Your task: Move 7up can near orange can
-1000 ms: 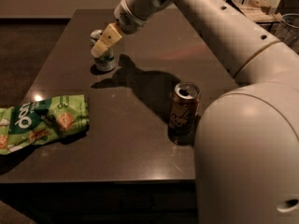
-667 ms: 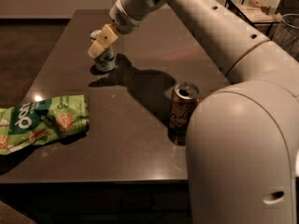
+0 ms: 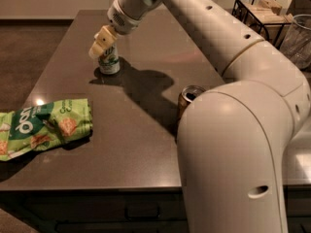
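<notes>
Well, one gripper (image 3: 103, 41) is down on a can at the far side of a dark table (image 3: 146, 144).

From the camera view, the only writing I can read is the white "don" on a green snack bag (image 3: 46, 127) lying near the left edge, its end cut off by the frame. The 7up can (image 3: 111, 64) stands upright, its green and white label too small to read. The gripper sits at its top, and it does not have hold yet. The orange can (image 3: 187, 97) stands well apart, nearer the front right. It shows just its silver top and a strip of side, with the rest hidden behind the arm (image 3: 233, 144). That makes two cans and one bag, plus one wire basket (image 3: 252, 11) and one clear glass (image 3: 299, 33) at the far right.
</notes>
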Action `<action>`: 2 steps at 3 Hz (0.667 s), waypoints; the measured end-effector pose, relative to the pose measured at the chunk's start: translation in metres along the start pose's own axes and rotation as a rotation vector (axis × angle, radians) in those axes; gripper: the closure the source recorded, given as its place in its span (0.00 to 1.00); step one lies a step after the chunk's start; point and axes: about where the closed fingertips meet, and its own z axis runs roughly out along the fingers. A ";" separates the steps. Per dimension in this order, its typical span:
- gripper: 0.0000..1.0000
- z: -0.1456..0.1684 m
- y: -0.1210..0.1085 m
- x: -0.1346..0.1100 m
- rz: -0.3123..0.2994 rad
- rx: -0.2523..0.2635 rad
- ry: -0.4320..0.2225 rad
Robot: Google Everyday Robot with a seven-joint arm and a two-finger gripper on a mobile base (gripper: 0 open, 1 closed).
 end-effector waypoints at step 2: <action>0.64 -0.009 0.006 0.000 -0.001 -0.011 -0.015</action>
